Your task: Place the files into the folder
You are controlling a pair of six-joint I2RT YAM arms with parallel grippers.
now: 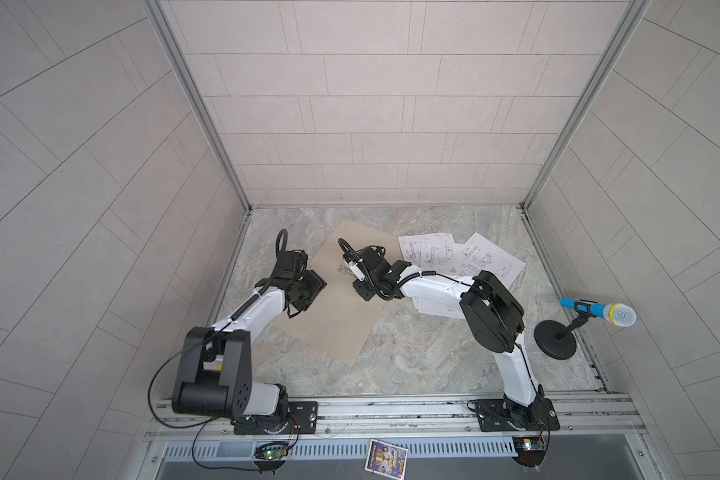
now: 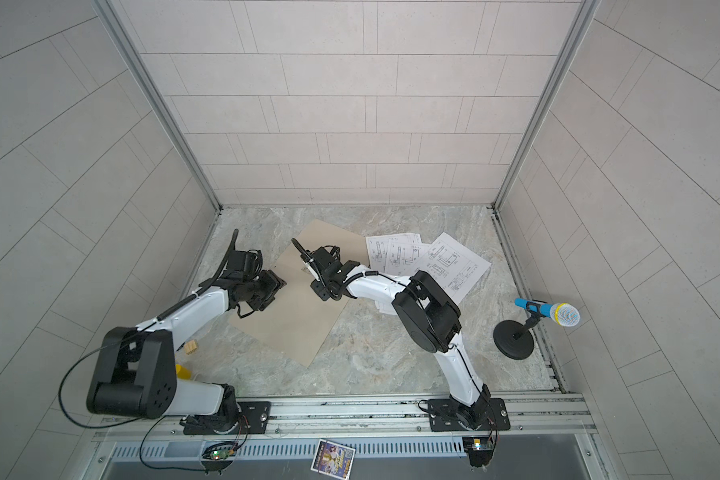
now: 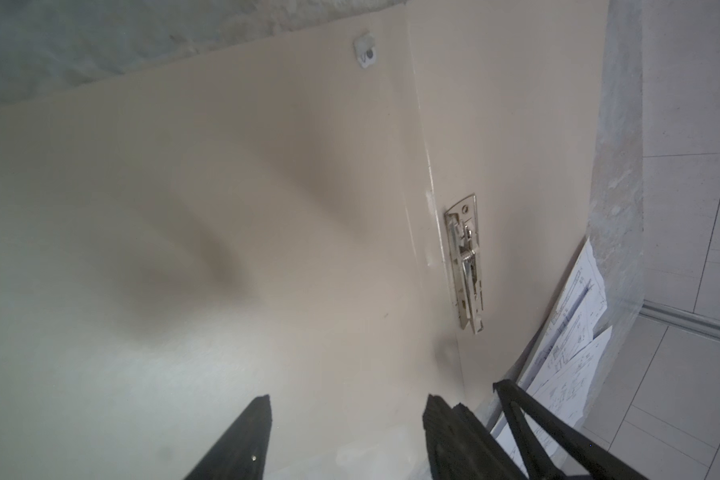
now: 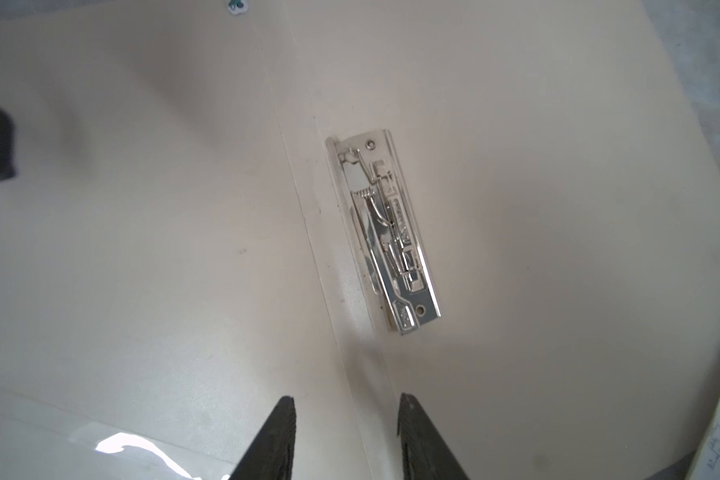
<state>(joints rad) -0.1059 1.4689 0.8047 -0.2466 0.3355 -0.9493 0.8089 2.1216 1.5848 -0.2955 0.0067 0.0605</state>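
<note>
Here's the folder (image 1: 333, 328), spread open and flat on the table (image 1: 412, 353), inner face up, and that looks deliberate: with the covers laid out the sheets have somewhere to land. The metal clip (image 4: 385, 232) sits just beside the spine crease, exposed and with no paper under it. The files (image 1: 483, 259) lie in a loose fan just beside the folder's right edge, overlapping one another. None of them is inside yet, so the real work hasn't begun!

The left hand (image 3: 348, 401) hovers low over the left cover, near its outer edge. Its jaws are partly apart and there's nothing between them but bare card. I'd judge it's there to pin that cover down so it doesn't swing back up. The right hand (image 4: 346, 398) reaches across the middle and hangs right above the crease, short of the clip. Its jaws are narrower but clearly parted and it grips nothing. My read is that it's either pressing the fold flat or lining up on the clip.

The right arm stretches over the near part of the paper fan and hides some of it. That arm will have to back off the folder before anything can be picked up, and the thin, overlapping sheets lying flat on the table will be fiddly to lift
</note>
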